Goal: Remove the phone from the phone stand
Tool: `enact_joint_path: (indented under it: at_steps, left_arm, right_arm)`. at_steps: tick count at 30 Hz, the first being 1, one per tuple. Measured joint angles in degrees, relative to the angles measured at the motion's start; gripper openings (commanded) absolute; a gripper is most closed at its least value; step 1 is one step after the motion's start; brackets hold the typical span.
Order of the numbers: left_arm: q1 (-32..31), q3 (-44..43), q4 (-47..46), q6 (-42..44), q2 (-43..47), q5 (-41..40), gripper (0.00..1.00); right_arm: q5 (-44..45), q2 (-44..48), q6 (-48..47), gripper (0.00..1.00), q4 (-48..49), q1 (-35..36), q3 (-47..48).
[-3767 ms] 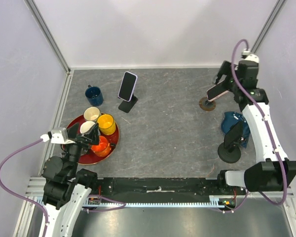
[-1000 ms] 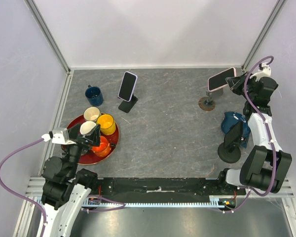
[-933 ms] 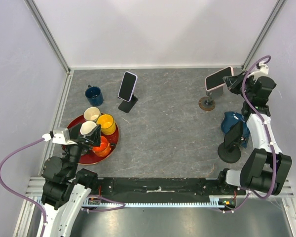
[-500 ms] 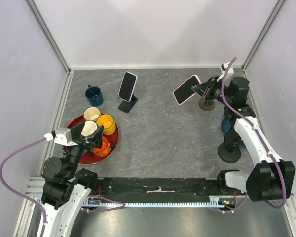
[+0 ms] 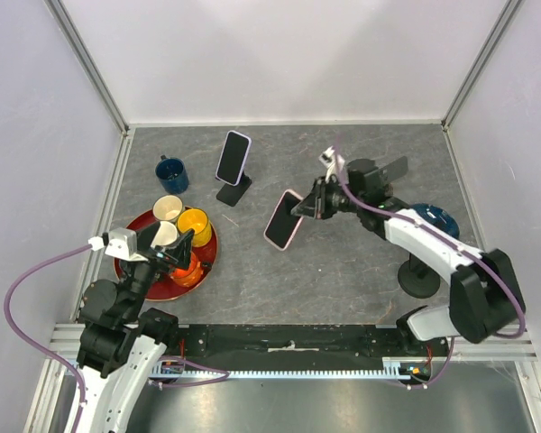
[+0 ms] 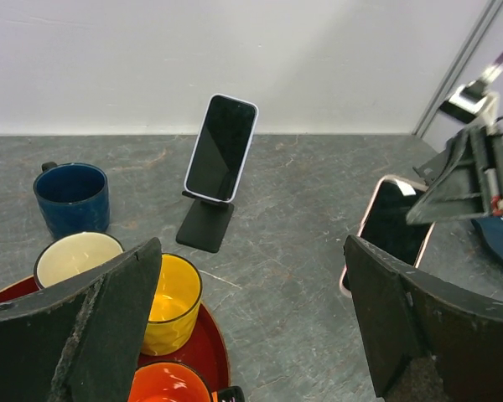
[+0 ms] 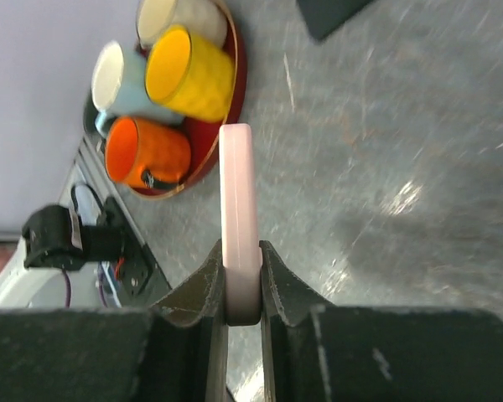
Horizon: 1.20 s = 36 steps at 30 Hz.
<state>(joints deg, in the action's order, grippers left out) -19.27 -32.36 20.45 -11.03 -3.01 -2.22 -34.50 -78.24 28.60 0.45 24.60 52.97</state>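
The right gripper (image 5: 305, 207) is nearly closed, its two dark fingers (image 7: 208, 280) clamped flat on either face of the pink-cased phone (image 5: 282, 220). In the right wrist view the phone (image 7: 237, 193) shows edge-on, a smooth, rounded pink strip rising out of the grip. It sits near the middle of the table, at 9 o'clock from the right wrist. It is tilted, its glossy black screen facing up and towards the left wrist camera (image 6: 394, 234). Its lower edge hangs low over the mat; whether it touches cannot be told.

The left gripper (image 5: 169, 244) holds nothing. Its jaws are spread about as wide as they go, with the broad, matt black fingers (image 6: 92, 335) at the sides of its own view. It hovers over the tray at 8 o'clock.

The table (image 5: 343, 271) is covered in a grey, stone-veined mat. At 11 o'clock a second phone (image 5: 233, 157), slim with a pale rim, leans upright on a black angular stand (image 5: 234, 191). At 10 o'clock stands a dark blue mug (image 5: 172, 173). The round red tray (image 5: 207, 257) carries a ribbed yellow cup (image 5: 195, 224), an orange cup (image 5: 185, 266) and a cream cup (image 5: 169, 208).
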Motion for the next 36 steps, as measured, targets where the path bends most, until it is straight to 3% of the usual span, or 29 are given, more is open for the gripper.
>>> enact_joint_path:
  at_steps: [6, 16, 22, 24, 25, 31, 36]
  left_arm:
    - [0.00, 0.00, 0.00, 0.02, -0.50, 0.85, 0.96]
    - [0.00, 0.00, 0.00, 0.02, -0.59, 0.90, 0.96]
    - [0.00, 0.00, 0.02, 0.04, -0.59, 0.92, 0.96]
    - [0.00, 0.00, 0.00, 0.02, -0.59, 0.90, 0.96]
    - [0.00, 0.00, 0.02, 0.04, -0.59, 0.92, 0.96]
    - [0.00, 0.00, 0.00, 0.04, -0.59, 0.90, 0.96]
    - [0.00, 0.00, 0.00, 0.04, -0.59, 0.92, 0.96]
  right_arm:
    - [0.00, -8.76, 2.29, 0.00, 0.70, 6.82, -0.15]
    - [0.07, -22.12, 12.00, 0.00, 16.72, 12.92, -0.22]
    - [-1.29, -30.14, 16.76, 0.00, 21.66, 13.99, 1.68]
    - [-1.70, -31.45, 17.40, 0.05, 22.51, 14.47, 2.62]
    - [-1.70, -31.91, 17.70, 0.15, 22.64, 14.64, 2.89]
    - [0.44, -32.46, 16.81, 0.46, 20.74, 14.97, 3.91]
    - [3.89, -33.40, 14.21, 0.56, 16.41, 15.26, 4.11]
